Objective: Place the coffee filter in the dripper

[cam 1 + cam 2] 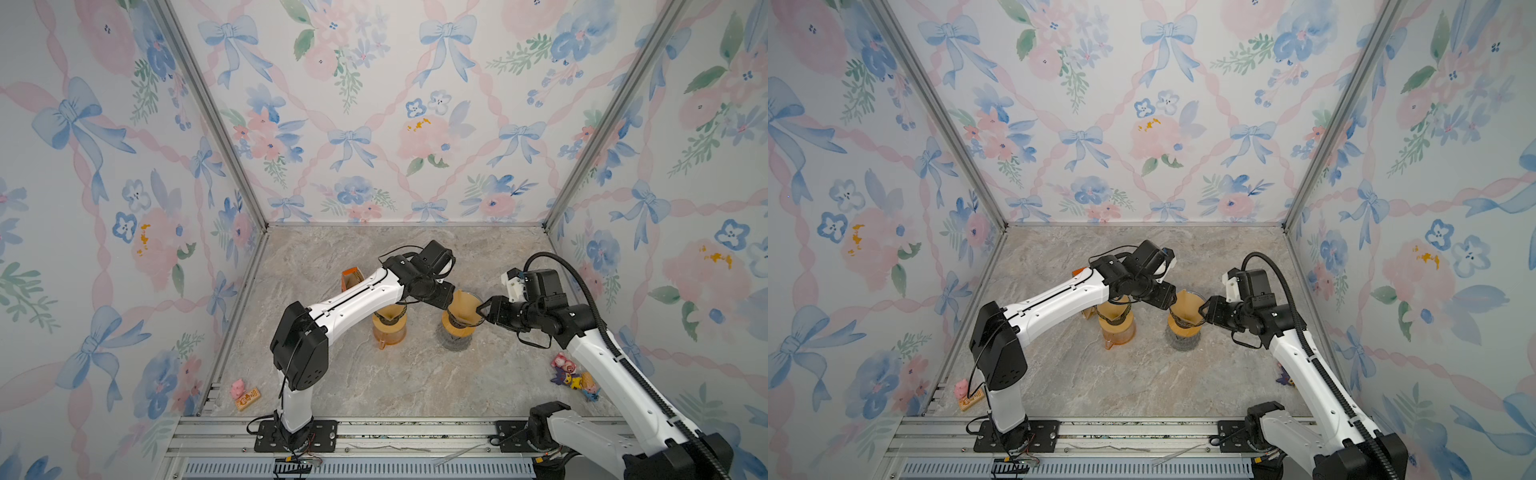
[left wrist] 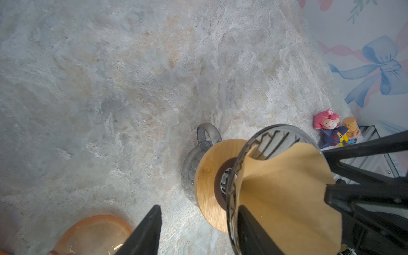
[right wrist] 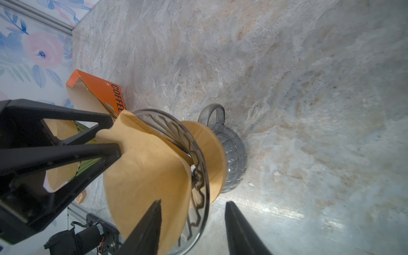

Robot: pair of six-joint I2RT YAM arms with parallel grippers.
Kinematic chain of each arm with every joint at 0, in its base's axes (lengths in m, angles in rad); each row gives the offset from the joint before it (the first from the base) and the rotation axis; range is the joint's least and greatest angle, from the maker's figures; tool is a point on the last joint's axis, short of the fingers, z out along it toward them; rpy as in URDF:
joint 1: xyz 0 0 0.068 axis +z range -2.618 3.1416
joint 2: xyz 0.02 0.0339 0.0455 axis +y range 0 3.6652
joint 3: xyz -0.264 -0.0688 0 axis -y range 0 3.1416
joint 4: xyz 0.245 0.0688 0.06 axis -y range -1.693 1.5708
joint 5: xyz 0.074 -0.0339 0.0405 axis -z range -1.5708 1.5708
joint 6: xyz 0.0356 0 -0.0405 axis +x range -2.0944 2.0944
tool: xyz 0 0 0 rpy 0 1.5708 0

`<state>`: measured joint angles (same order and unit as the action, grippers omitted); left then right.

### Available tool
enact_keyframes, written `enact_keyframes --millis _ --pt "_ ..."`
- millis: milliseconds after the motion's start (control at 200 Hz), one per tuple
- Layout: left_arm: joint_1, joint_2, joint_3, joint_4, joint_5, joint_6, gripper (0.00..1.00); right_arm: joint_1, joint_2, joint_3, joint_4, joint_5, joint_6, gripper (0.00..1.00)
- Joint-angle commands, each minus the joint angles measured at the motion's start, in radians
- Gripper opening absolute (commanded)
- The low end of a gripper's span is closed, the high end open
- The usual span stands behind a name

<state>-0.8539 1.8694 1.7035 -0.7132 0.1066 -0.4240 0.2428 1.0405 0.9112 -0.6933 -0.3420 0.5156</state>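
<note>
While brown paper coffee filter (image 3: pixel 150 176) sits opened inside glass dripper (image 3: pixel 199 154) atop grey carafe (image 3: pixel 234 154), left gripper (image 2: pixel 199 206) fingers spread, one inside rim, one outside; right gripper (image 3: pixel 193 201) fingers apart, straddling opposite rim and filter edge

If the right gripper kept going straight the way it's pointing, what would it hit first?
Probably the rim of the glass dripper and the paper filter lining it, which lie between the open jaws of the right gripper; depth is unclear.
</note>
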Motion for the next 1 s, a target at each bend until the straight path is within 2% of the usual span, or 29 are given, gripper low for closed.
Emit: enact_keyframes --millis 0,400,645,995 --pt "0.003 -0.002 -0.014 -0.012 0.018 -0.003 0.57 -0.009 0.001 -0.006 0.014 -0.020 0.002 0.45" --pt "-0.005 -0.046 -0.071 -0.012 0.009 -0.002 0.56 -0.003 -0.013 -0.011 0.015 -0.037 0.003 0.36" --pt "-0.004 -0.052 -0.061 -0.012 0.008 -0.002 0.57 0.007 -0.011 -0.005 0.013 -0.032 0.005 0.35" --pt "-0.002 -0.039 -0.032 -0.012 0.012 -0.002 0.59 0.007 -0.003 0.047 -0.051 0.087 0.011 0.36"
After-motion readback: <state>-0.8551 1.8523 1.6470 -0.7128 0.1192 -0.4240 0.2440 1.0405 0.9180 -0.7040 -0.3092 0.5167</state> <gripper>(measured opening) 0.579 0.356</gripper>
